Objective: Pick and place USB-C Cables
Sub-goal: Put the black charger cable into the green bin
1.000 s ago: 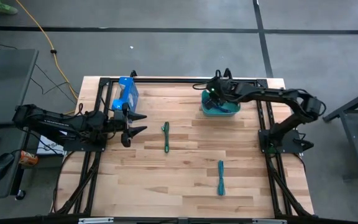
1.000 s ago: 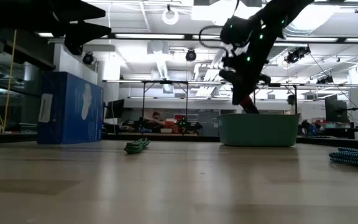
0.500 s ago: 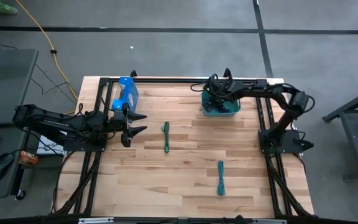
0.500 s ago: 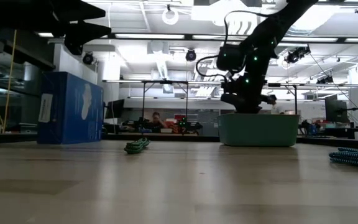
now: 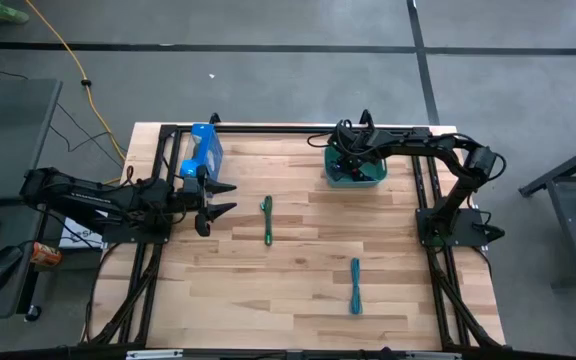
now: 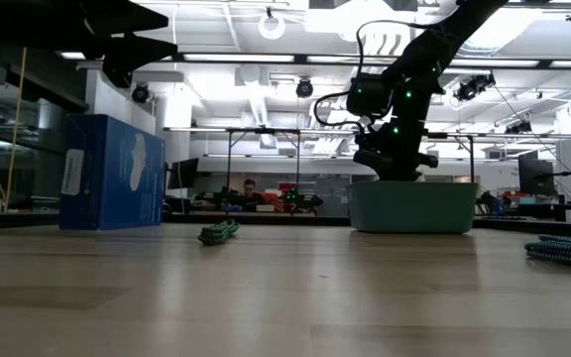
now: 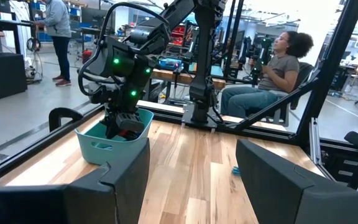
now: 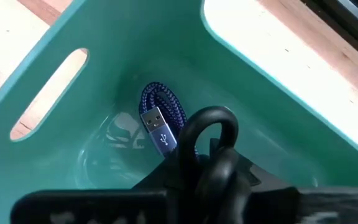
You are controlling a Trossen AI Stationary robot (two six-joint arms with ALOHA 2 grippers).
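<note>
The teal bin (image 5: 356, 179) (image 6: 411, 206) stands near the table's far right. My right gripper (image 8: 207, 168) (image 7: 124, 124) reaches down into it, shut on the red-and-black cable. The dark blue cable (image 8: 163, 118) lies coiled on the bin floor, its plug end turned up. The green cable (image 5: 267, 220) (image 6: 218, 232) lies on the table's middle. The teal cable (image 5: 355, 284) (image 6: 568, 250) lies nearer the near edge. My left gripper (image 5: 218, 198) hovers open over the table's left side, beside the blue box. My right gripper pinches the red-and-black cable between its two fingers, and a black loop (image 8: 211, 127) of it sticks out past the fingertips. The fingers come from above, pointing down into the bin. Whether the cable touches the bin floor I cannot tell.
A large bright blue box (image 5: 204, 150) (image 6: 112, 174) stands at the table's far left. A black frame runs along the far edge and both sides. Bare wood lies between the two loose cables and toward the near edge. People sit and stand in the room beyond.
My right gripper has gone down from above the bin's rim into the bin, carrying the red-and-black cable with it, and has shifted slightly toward the table's left. In the last half second it has hardly moved.
</note>
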